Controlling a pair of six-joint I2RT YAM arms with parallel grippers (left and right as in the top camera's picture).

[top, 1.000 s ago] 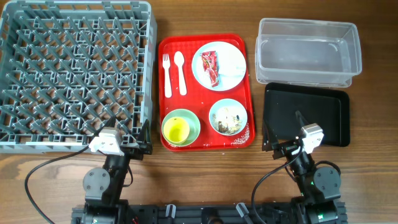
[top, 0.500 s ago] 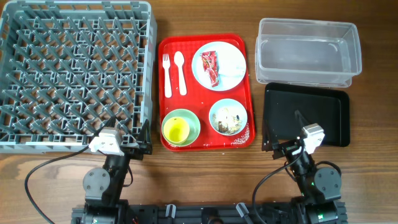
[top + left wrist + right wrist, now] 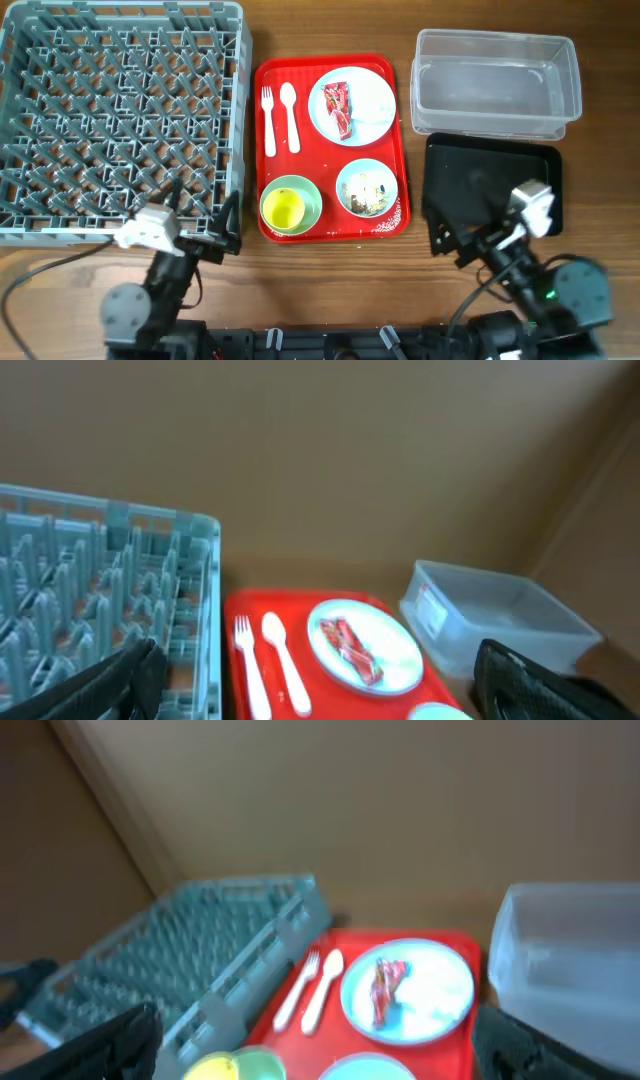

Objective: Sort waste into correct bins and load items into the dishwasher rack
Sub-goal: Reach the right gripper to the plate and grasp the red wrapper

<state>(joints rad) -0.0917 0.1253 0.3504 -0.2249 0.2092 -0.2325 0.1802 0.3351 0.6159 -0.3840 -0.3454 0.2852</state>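
On the red serving tray (image 3: 384, 222) lie a white fork (image 3: 268, 122) and spoon (image 3: 290, 116). A pale blue plate (image 3: 352, 128) carries a red wrapper (image 3: 338, 108) and a white napkin (image 3: 374, 98). One mint bowl (image 3: 310, 196) holds a yellow cup (image 3: 283, 209); another (image 3: 347, 192) holds rice scraps (image 3: 368, 190). The grey rack (image 3: 120, 110) is at left. The clear tub (image 3: 495, 85) and black tray (image 3: 520, 180) are at right. My left gripper (image 3: 205, 215) (image 3: 320, 682) is open and empty by the rack's front corner. My right gripper (image 3: 460, 225) (image 3: 315, 1045) is open and empty over the black tray's front left.
Bare wooden table runs along the front edge, where both arm bases stand. A brown wall shows behind the table in both wrist views. The rack (image 3: 110, 590), plate (image 3: 365, 645) and tub (image 3: 500, 615) appear in the left wrist view.
Both arms have risen from their resting pose. The left wrist has shifted left and the right wrist has shifted right. Nothing on the table has moved.
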